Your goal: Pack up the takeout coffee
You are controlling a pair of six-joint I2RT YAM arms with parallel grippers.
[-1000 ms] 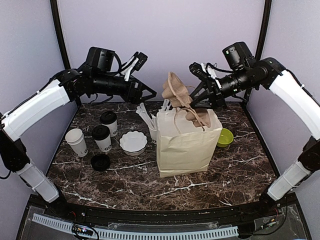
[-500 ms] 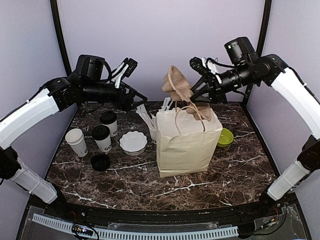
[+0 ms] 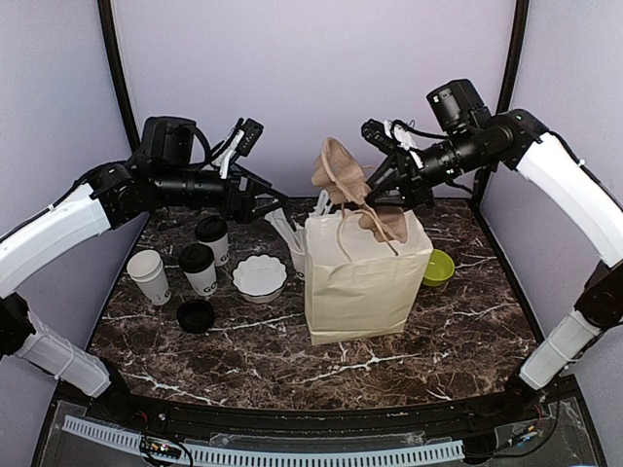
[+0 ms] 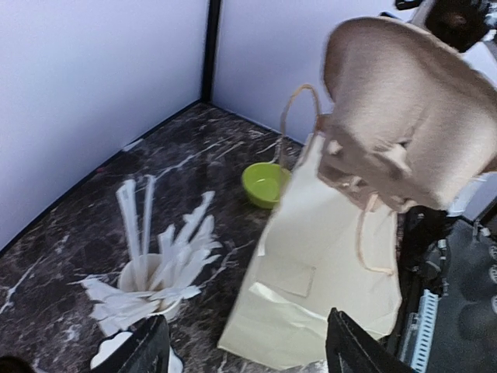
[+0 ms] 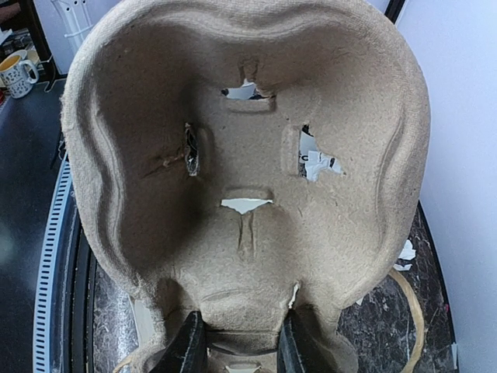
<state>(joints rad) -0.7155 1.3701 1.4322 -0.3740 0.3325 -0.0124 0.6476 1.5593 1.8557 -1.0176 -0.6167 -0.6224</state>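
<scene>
Two takeout coffee cups, white with black lids, stand at the left (image 3: 212, 239) (image 3: 199, 269). A cream paper bag (image 3: 365, 277) stands upright mid-table with its handles up. My right gripper (image 3: 383, 188) is shut on the edge of a brown pulp cup carrier (image 3: 339, 173), which hangs tilted over the bag's mouth. In the right wrist view the carrier (image 5: 248, 155) fills the frame, pinched at its lower edge by the gripper (image 5: 239, 350). My left gripper (image 3: 265, 199) hovers open and empty above the straw cup, left of the bag; in its own view the gripper (image 4: 245, 353) faces the bag (image 4: 326, 256).
An unlidded white cup (image 3: 149, 275) and a loose black lid (image 3: 196, 314) sit at the far left. A white scalloped bowl (image 3: 260, 275) lies beside the coffees. A small cup of straws (image 3: 292, 238) stands just left of the bag. A green bowl (image 3: 439, 266) sits right of it.
My left arm has pulled back to the left and dropped slightly, its gripper still open. The right gripper has stayed almost still, holding the carrier over the bag.
</scene>
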